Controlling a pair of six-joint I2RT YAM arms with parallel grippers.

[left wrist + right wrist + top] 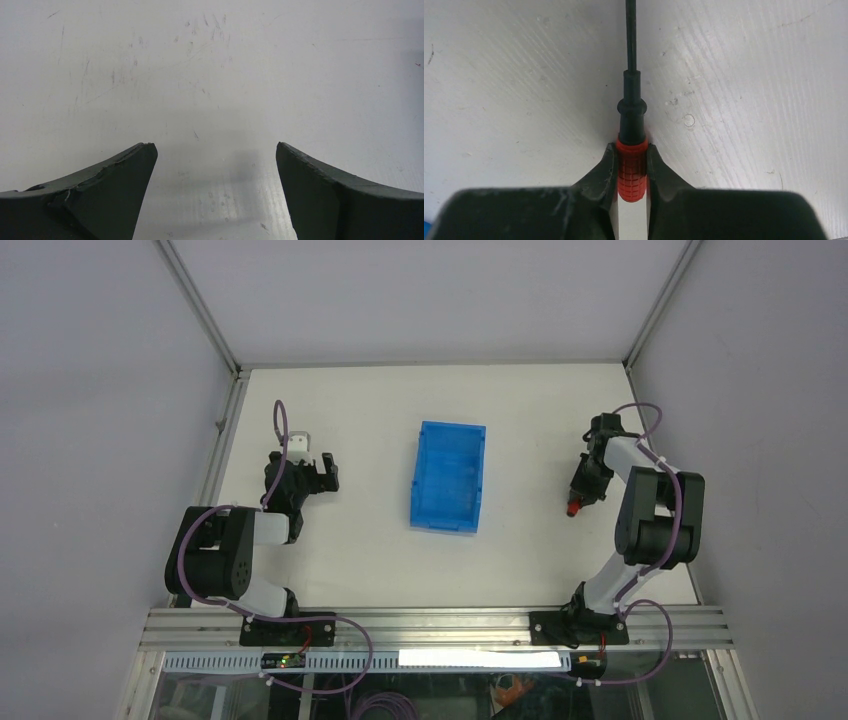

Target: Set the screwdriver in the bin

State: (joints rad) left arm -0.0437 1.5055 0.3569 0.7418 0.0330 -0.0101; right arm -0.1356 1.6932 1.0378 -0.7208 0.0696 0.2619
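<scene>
- Blue plastic bin (448, 478), rectangular with raised walls, sits mid-way across the scratched white table (365, 550).
- Left gripper (215, 146), near the left edge, has its jaws spread wide.
- Right gripper (631, 159), near the right edge, clamps the screwdriver (631, 112) by its ribbed red handle.

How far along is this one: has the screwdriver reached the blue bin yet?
Done: the right gripper is shut on the red handle of the screwdriver, to the right of the bin. In hand: that grasp; whether it is lifted off the table is unclear. Left: carrying it over the bin, which looks empty, and releasing. The left gripper is open, holding nothing.
</scene>
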